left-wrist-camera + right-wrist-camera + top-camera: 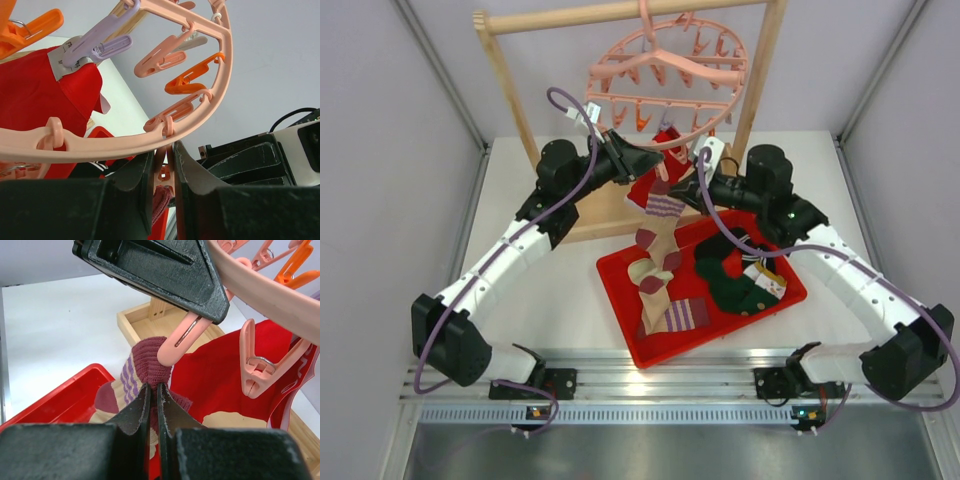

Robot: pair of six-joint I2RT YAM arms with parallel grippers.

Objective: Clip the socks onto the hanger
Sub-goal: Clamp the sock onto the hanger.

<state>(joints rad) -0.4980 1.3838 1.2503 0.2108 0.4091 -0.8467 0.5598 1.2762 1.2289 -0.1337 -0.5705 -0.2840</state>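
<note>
Right tool [154, 390] is pinched shut on the ribbed cuff of the soft tan sock with purple patches [147, 362], holding it up just under the round pink plastic hanger [270, 295]. The left tool [162, 150] squeezes a dangling pink plastic peg [180, 342] whose mouth touches that cuff. Light and limp, the sock will likely droop and fold, so the thick cuff looks the best place to grip; its foot hangs over the red plastic tray [620, 300].

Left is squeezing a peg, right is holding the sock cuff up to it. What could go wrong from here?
The pink peg seems to meet only the edge of the cuff; a thin bite may slip once the right gripper releases. The left gripper may drag the hanger askew.
</note>
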